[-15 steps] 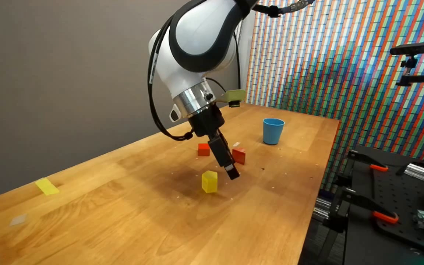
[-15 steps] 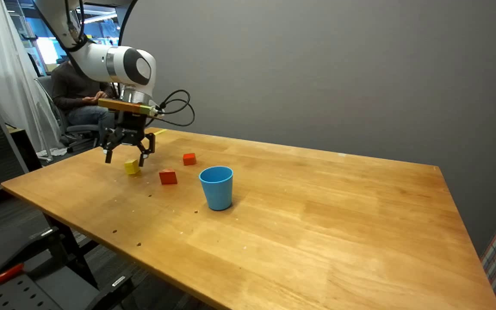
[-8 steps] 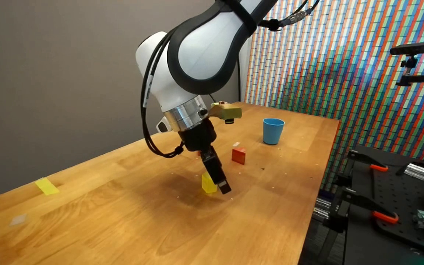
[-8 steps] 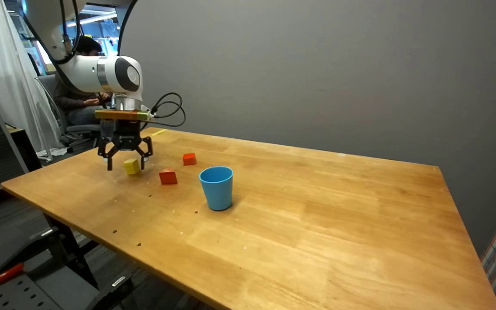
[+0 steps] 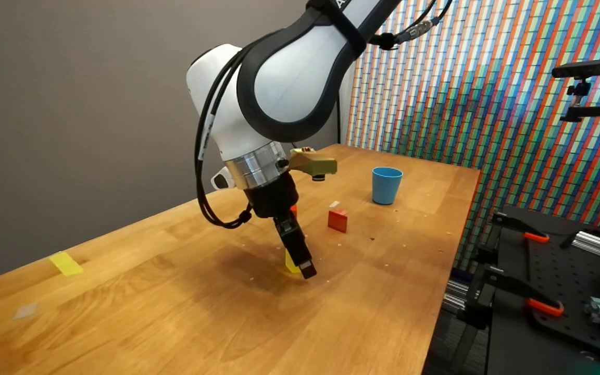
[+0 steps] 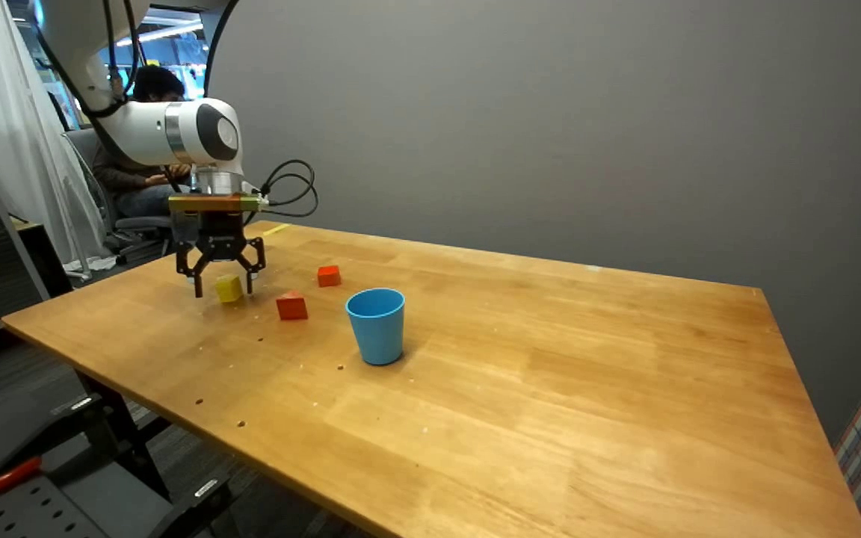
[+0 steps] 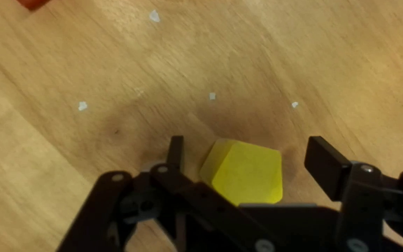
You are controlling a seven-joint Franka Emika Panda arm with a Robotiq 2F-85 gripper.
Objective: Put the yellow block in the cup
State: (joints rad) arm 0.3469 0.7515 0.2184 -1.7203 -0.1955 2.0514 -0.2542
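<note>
The yellow block point(image 5: 290, 263) stands on the wooden table, partly hidden behind a finger in this exterior view. It shows between the fingers in an exterior view point(image 6: 229, 288) and as a five-sided top in the wrist view point(image 7: 250, 171). My gripper point(image 6: 223, 291) is open and low, one finger on each side of the block. In the wrist view the gripper point(image 7: 245, 154) has a gap between each finger and the block, wider on the right; its body hides the block's lower edge. The blue cup point(image 6: 377, 332) stands upright, open side up, away from the gripper; it also shows in an exterior view point(image 5: 386, 186).
A red block point(image 6: 292, 305) lies between the gripper and the cup. Another red block point(image 6: 329, 276) lies farther back. Flat yellow tape point(image 5: 66, 263) is stuck on the table point(image 5: 175, 312). A grey wall point(image 6: 550, 134) runs along the table's back edge.
My gripper has come down and moved over the yellow block, so its open fingers now flank it. In the last half second it moved only slightly. Block and cup have not moved.
</note>
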